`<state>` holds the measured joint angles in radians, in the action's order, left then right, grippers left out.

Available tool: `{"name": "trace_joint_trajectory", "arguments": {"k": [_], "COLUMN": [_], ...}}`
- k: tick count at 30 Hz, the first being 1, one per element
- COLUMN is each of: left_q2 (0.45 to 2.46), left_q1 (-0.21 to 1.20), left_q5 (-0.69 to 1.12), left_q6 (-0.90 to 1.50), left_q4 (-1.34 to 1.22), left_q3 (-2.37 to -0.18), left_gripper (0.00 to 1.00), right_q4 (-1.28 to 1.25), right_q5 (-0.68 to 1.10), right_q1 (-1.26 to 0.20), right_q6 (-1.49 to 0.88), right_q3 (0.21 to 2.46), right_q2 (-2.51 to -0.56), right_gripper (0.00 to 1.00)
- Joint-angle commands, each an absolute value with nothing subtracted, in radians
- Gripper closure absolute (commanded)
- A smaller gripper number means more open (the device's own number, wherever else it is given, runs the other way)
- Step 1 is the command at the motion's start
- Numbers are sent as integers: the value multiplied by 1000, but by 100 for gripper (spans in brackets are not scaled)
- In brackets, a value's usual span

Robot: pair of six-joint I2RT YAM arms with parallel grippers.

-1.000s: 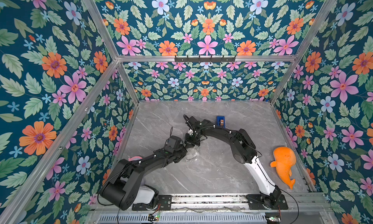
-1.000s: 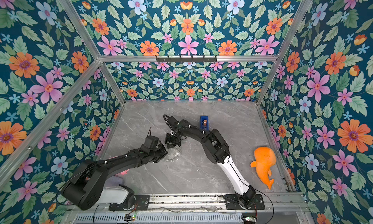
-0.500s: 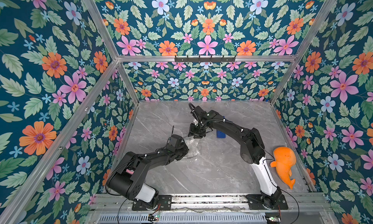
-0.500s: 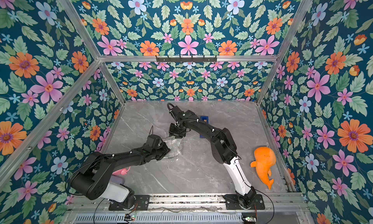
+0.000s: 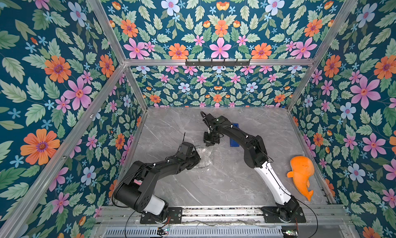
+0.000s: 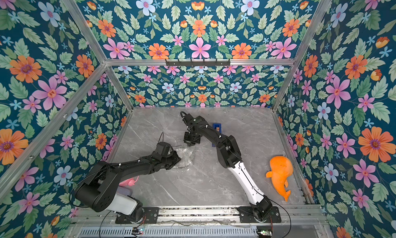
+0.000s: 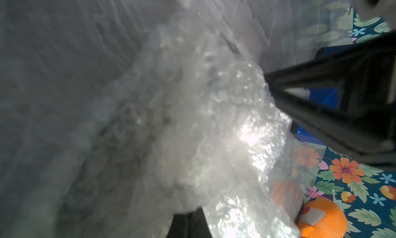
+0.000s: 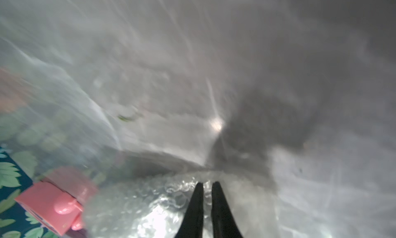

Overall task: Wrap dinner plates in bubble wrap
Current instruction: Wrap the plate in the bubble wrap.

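Right wrist view is showing the right gripper from close: its two black fingers are standing almost together, with only a thin slit between them, and the tips are lying on the crumpled bubble wrap. I am judging that they are pinching a fold of it, because in the left wrist view the same tips are ending just at the bunched film. The left gripper is mostly hiding under its own wrist in both top views. It is fully closed and the film is hanging right before its camera, so it is probably holding the other side, though I cannot see the contact itself.

Compared with one second ago, the right arm is now reaching further over the grey table and is covering only the middle of the blue tape dispenser, which was plainly visible then. Its gripper is now sitting a little farther from the left one, at the far edge of the wrap, and it seems to have released and closed again on the way. The left arm is folding its elbow back, while its gripper is staying nearly in place.

The wrap is lying as a small bundle between both grippers, not spread out. The black plate is not showing in any view. So I am thinking the robot is still trying to open the sheet, and the wrapping itself is not yet beginning. The orange whale toy is lying well apart.
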<state>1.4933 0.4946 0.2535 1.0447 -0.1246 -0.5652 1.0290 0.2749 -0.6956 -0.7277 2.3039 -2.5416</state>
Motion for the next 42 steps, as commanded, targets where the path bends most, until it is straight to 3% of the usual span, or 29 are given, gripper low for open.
{"name": "trace_joint_trajectory", "arguments": {"k": [1, 6, 12, 19, 23, 29, 42], "left_q2": [1497, 1527, 1542, 1523, 1495, 1471, 1485], "left_q1": [486, 485, 486, 486, 486, 487, 486], "left_q5": [228, 242, 268, 303, 336, 354, 368], "left_q6": [1014, 993, 984, 982, 994, 994, 1000], "left_q4": [-64, -51, -59, -84, -141, -161, -192], "left_q3": [-585, -622, -607, -561, -533, -540, -525], "left_gripper": [93, 87, 91, 91, 85, 83, 81], "right_q4": [955, 801, 753, 786, 757, 743, 709], "right_q5": [282, 272, 198, 105, 145, 224, 234], "right_q1": [-726, -788, -829, -866, -874, -891, -866], "right_q6": [-751, -852, -943, -959, -963, -962, -1027], "right_q3": [2109, 1816, 1657, 1625, 1666, 1798, 1733], "right_q2": [-2434, -2265, -2133, -1981, -2008, -2126, -2193], "right_gripper": [93, 97, 98, 84, 83, 95, 100]}}
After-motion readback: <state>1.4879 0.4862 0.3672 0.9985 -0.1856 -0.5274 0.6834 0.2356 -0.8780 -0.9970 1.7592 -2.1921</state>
